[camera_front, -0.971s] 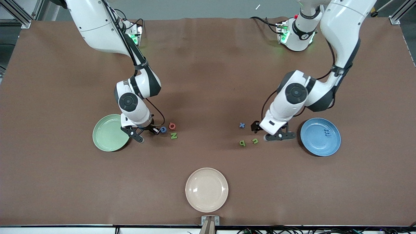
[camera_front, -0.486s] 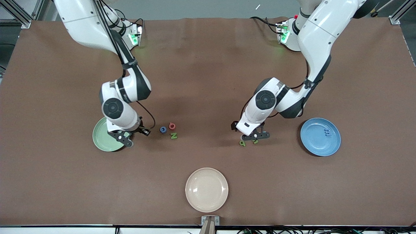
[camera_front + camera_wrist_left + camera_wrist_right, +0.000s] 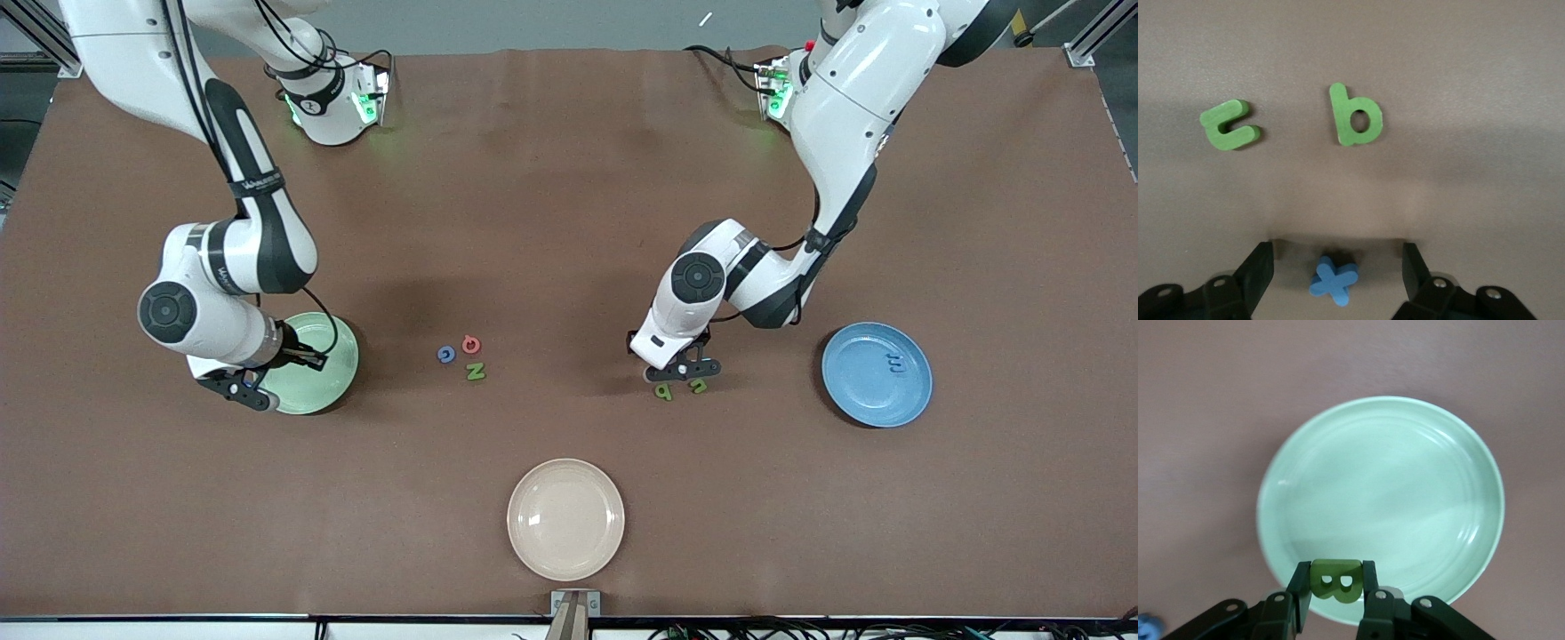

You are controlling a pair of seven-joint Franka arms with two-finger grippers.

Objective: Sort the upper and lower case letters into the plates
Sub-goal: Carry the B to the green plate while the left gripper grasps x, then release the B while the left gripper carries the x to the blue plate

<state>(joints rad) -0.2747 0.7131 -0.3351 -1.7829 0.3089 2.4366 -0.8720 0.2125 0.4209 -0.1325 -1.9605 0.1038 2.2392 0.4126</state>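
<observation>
Right tool (image 3: 1331,603) grips green B (image 3: 1335,580) (over mint plate (image 3: 1405,493)).

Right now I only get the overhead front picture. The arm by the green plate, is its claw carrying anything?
Observer: Yes. The right gripper is shut on a green B, over the rim of the mint green plate.
Operator: And the other claw, what is under it? I only see two green letters there.
Observer: A blue x lies on the table between the open fingers of the left gripper.
Operator: Which letters are the green ones?
Observer: A lower-case b and what looks like an n, both flat on the table beside the x.
</observation>
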